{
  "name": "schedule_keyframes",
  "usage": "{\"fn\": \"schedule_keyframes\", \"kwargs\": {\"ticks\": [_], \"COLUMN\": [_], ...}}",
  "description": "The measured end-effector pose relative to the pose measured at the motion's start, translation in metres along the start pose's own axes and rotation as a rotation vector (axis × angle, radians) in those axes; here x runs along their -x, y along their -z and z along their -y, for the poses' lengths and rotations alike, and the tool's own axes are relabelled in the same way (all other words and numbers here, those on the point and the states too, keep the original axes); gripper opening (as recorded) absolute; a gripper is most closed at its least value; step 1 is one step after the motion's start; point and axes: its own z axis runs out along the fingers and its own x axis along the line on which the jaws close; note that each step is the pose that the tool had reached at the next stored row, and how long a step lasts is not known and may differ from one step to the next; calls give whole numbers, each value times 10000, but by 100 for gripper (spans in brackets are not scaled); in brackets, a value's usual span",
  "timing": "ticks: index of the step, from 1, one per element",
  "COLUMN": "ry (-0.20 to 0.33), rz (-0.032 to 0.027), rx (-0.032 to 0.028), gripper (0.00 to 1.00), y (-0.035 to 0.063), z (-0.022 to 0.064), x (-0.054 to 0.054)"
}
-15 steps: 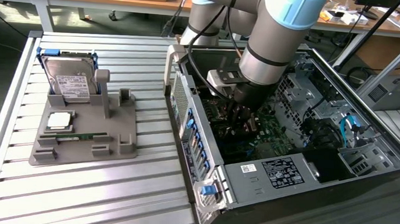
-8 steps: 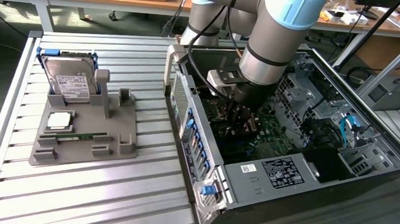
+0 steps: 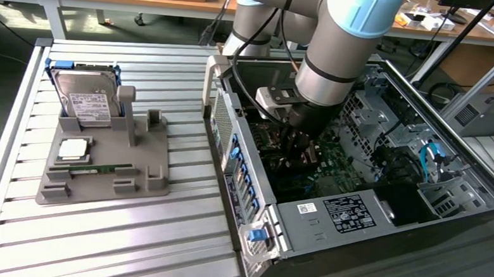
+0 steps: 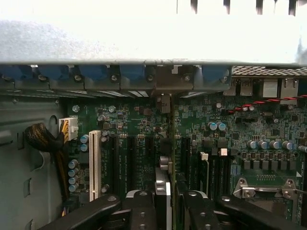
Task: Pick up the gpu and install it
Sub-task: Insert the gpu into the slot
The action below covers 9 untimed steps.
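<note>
My gripper (image 3: 301,148) is down inside the open computer case (image 3: 310,221), low over the green motherboard (image 3: 334,162). In the wrist view the gripper (image 4: 170,187) is shut on the gpu (image 4: 171,139), a thin dark card seen edge-on. The card runs from the fingers (image 4: 162,191) toward the case's rear wall. Its silvery bracket end (image 4: 164,103) sits close under the row of blue slot clips (image 4: 129,73). The card stands upright among the dark expansion slots. Whether its edge is seated in a slot is hidden. In the exterior view the gpu (image 3: 299,159) is a dark shape under the gripper.
A grey parts holder (image 3: 101,181) on the slatted table holds a hard drive (image 3: 88,101), a processor (image 3: 73,148) and a green memory stick (image 3: 93,167). A white slot (image 4: 95,163) and a cable bundle (image 4: 45,141) lie beside the card. Drive cages (image 3: 384,114) crowd the case's far side.
</note>
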Motion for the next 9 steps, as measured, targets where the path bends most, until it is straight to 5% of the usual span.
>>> {"fn": "schedule_keyframes", "kwargs": {"ticks": [9], "ry": [1], "rz": [-23], "rx": [1], "gripper": [27], "y": [-7], "z": [1], "x": [-2]}}
